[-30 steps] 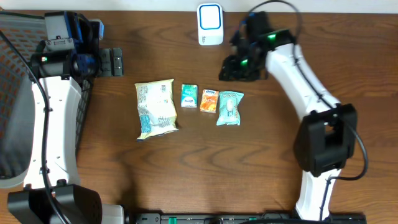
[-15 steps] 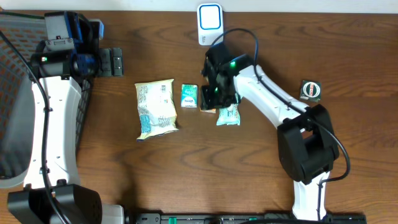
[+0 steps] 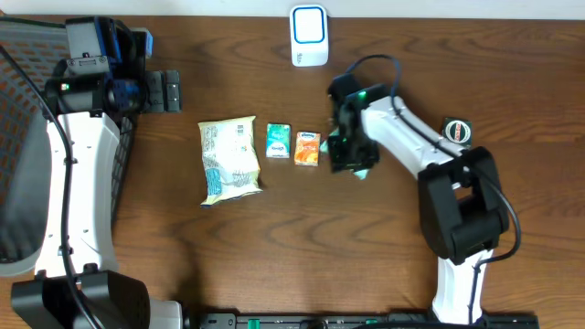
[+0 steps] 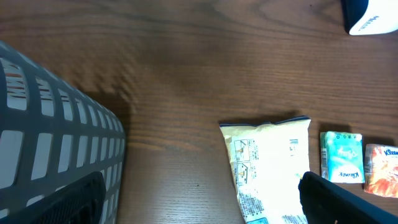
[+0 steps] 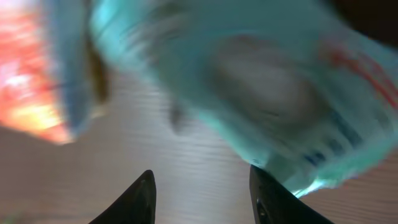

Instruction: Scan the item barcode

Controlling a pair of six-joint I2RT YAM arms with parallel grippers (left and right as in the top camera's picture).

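Four packs line up across the wooden table (image 3: 274,247), and the right gripper (image 3: 348,153) is right down over the last one in the row, the teal packet (image 5: 267,93)! From overhead only a sliver of teal peeks out beneath the black fingers, just to the right of the orange pack (image 3: 308,148). On the right wrist camera the picture is smeared. Even so, the two dark fingertips (image 5: 144,196) stand parted with bare wood in the gap between them and nothing pinched there. The teal packet sits just beyond the tips, with the orange pack at its left. Whether a finger touches the wrapper, I cannot tell through the blur. Further left sit the small green pack (image 3: 278,142) and the big pale snack bag (image 3: 228,160). The white scanner (image 3: 309,35) stands at the far edge, well apart from the packet. Over on the left, the left gripper (image 3: 166,91) hangs spread wide and empty beside the grey mesh basket (image 3: 18,119). A square black object (image 3: 456,132) rests at the right side of the table.
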